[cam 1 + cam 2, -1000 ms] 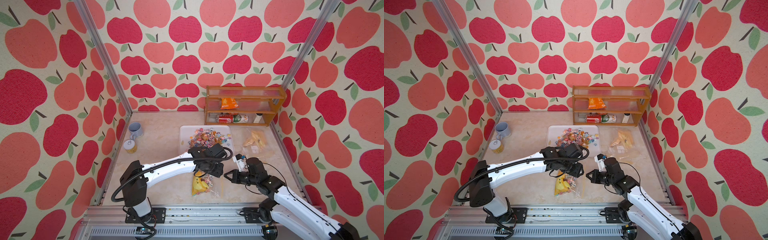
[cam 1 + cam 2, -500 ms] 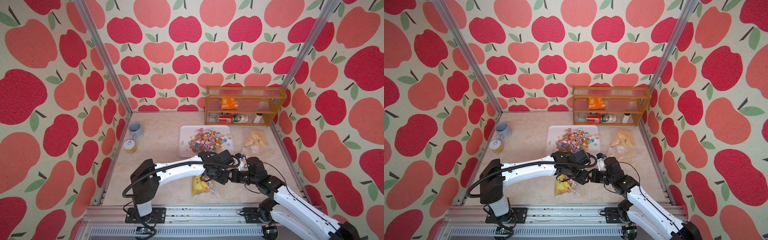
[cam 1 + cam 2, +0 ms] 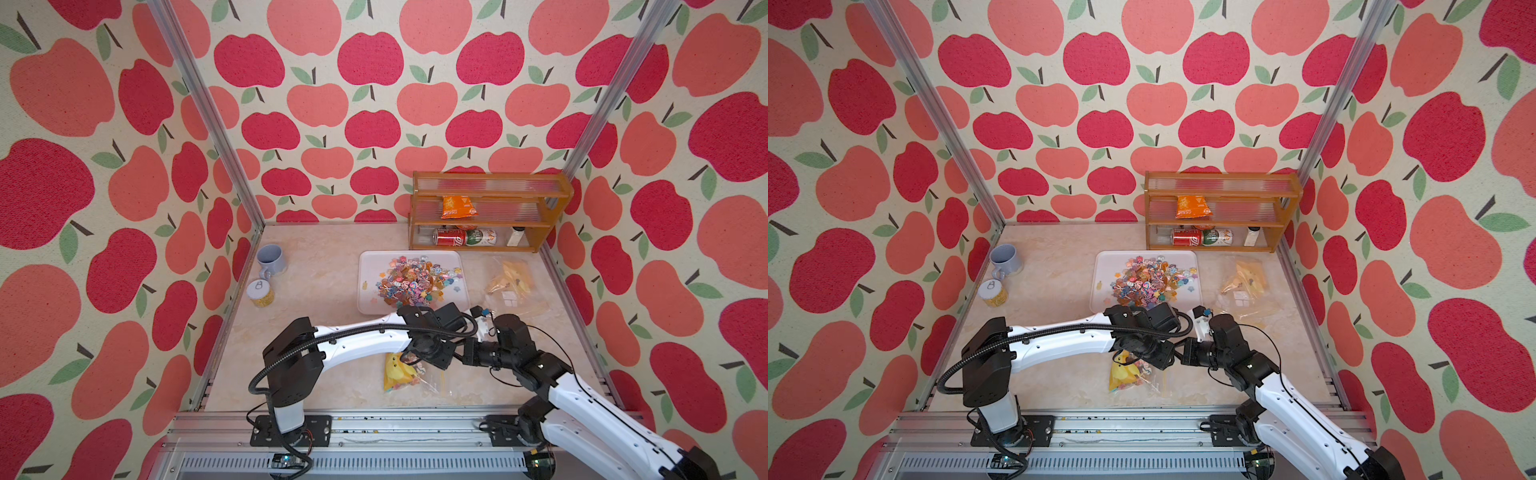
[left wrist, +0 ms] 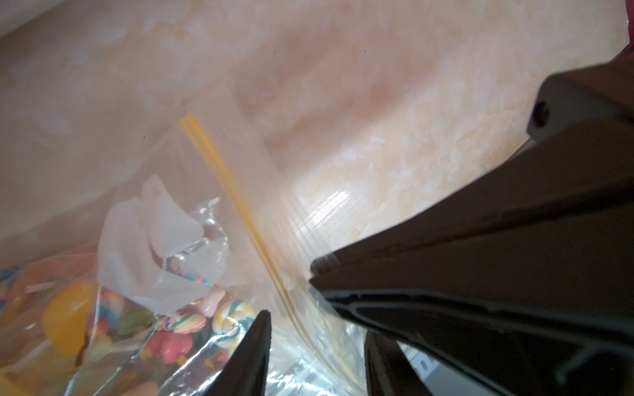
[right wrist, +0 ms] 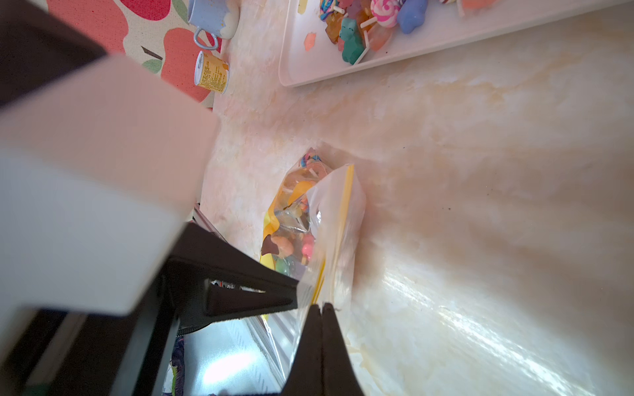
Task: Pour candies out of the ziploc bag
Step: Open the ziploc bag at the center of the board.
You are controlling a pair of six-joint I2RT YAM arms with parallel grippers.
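The right gripper (image 5: 321, 307) pinches the lip of the ziploc bag (image 3: 415, 380), near-centre on the worktop (image 3: 324, 282), candies (image 4: 185, 322) inside. The left gripper (image 4: 315, 331), jaws part-open, straddles the zip. Closing on 1 film layer only should part the mouth.

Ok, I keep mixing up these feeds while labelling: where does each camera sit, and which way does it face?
Top views: high in front, looking down on the table and tray of candies; both arms show.
Left wrist: close over the ziploc bag; left gripper open astride its mouth, right gripper pinching it.
Right wrist: looks along the table toward the mug; right gripper shut on the bag, left arm beside.
Shared: both wrist views show the yellow zip.
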